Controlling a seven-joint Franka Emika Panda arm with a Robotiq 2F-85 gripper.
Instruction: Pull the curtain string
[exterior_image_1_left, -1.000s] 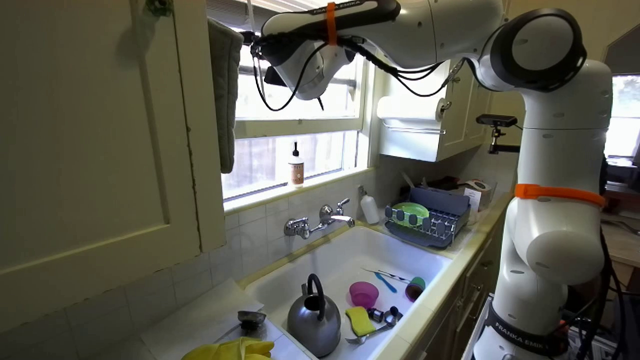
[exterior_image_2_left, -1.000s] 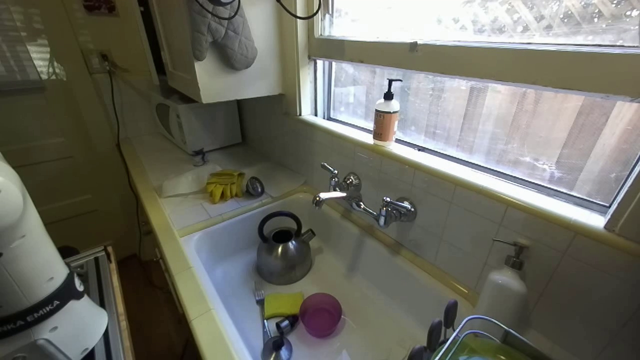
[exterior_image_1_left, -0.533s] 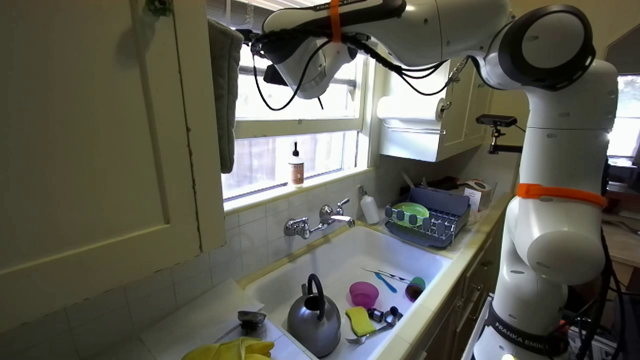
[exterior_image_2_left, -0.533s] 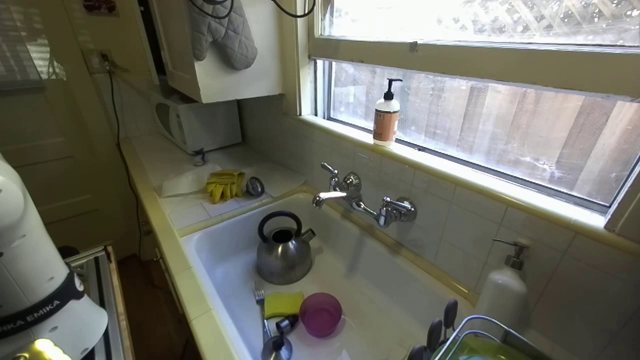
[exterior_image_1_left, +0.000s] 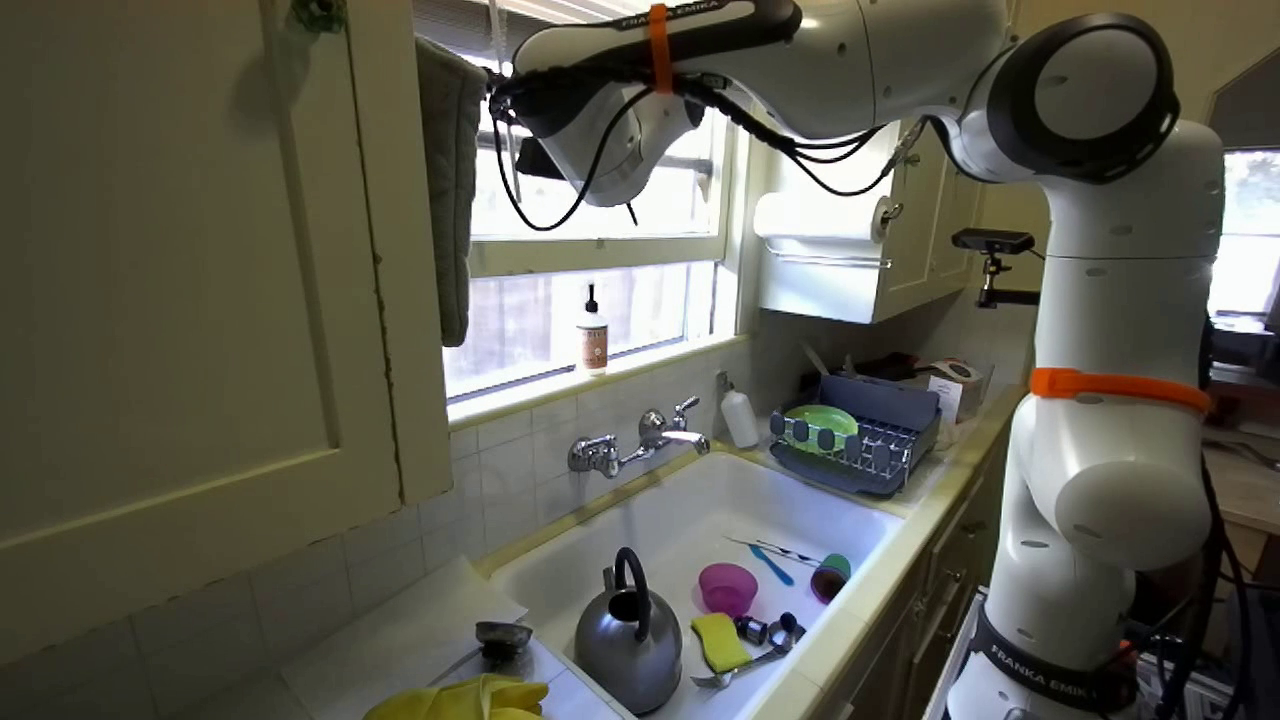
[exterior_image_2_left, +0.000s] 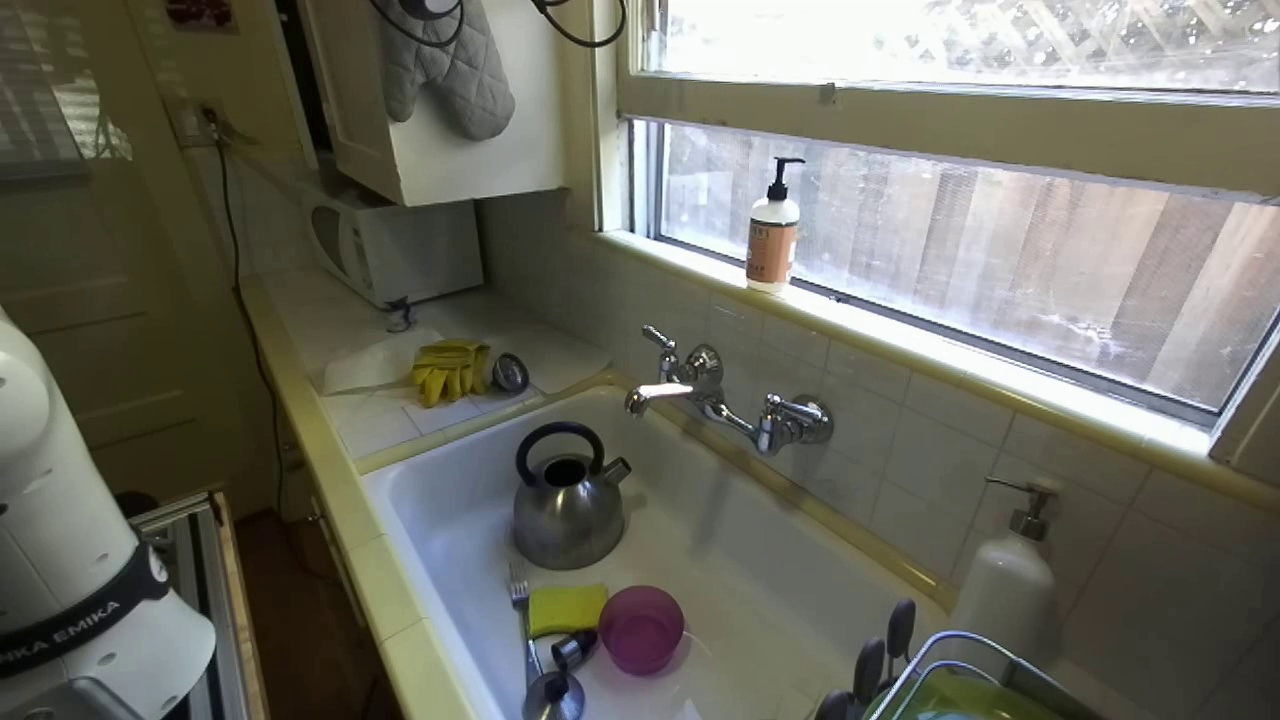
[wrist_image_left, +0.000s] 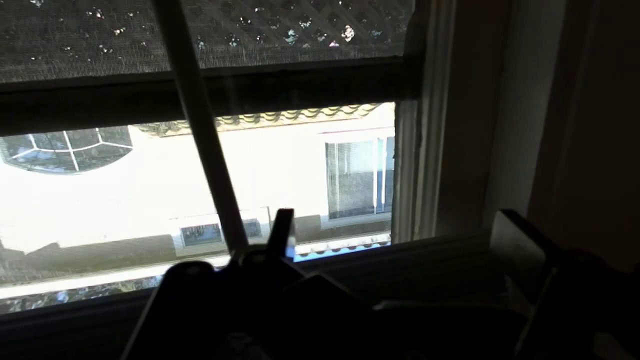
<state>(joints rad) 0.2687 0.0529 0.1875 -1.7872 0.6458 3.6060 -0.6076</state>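
A long straight cord or rod (wrist_image_left: 200, 125), dark against the window, runs slantwise through the wrist view. I cannot tell whether it is string or a stiff wand. It passes outside the left finger, not between the fingers, and its end is hidden behind the gripper. My gripper (wrist_image_left: 395, 217) is open, with its two fingers wide apart and nothing between them. In an exterior view a pale cord (exterior_image_1_left: 497, 35) hangs at the window top beside the gripper (exterior_image_1_left: 497, 98), whose fingertips are hidden by the grey oven mitt. A raised blind (exterior_image_1_left: 465, 25) shows above.
The oven mitt (exterior_image_1_left: 450, 190) hangs on the cabinet (exterior_image_1_left: 200, 300) close to the gripper. The window sash (exterior_image_1_left: 600, 252) is behind the wrist. A soap bottle (exterior_image_1_left: 592, 340) stands on the sill. Below, the sink (exterior_image_1_left: 700, 480) holds a kettle (exterior_image_1_left: 630, 640) and a pink bowl (exterior_image_1_left: 728, 589).
My arm shifted slightly up and right, then came back left and a little lower in an exterior view. The pale cord by the gripper has swung. The sink things have not moved.
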